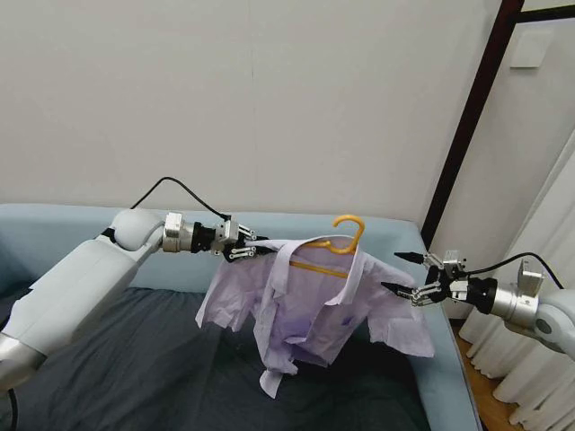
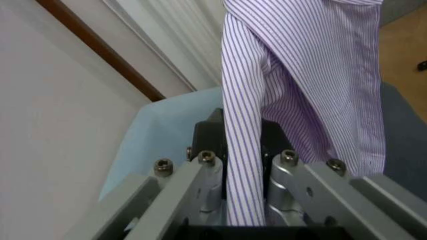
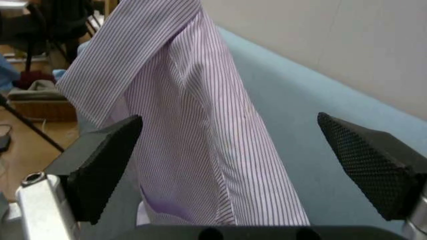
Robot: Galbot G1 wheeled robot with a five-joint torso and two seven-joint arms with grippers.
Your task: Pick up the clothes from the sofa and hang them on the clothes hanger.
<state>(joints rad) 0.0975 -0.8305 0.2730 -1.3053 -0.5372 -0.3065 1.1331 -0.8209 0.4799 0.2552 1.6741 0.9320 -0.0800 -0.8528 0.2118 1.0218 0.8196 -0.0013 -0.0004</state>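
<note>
Nearest lies the dark grey seat cushion [image 1: 108,359] of a pale blue sofa [image 1: 54,233]. Above the cushion, lifted clear of it, a purple-striped shirt [image 1: 305,305] is draped over a yellow hanger [image 1: 358,235] whose hook rises above the collar. On the robot's left, the left pincer [image 1: 241,244] is clamped on the fabric at the shirt's shoulder. On the robot's right, the right pincer [image 1: 393,272] sits just beside the other shoulder, its pads spread wide apart and holding nothing. Beyond the sofa's backrest stands a plain pale wall [image 1: 269,90].
</note>
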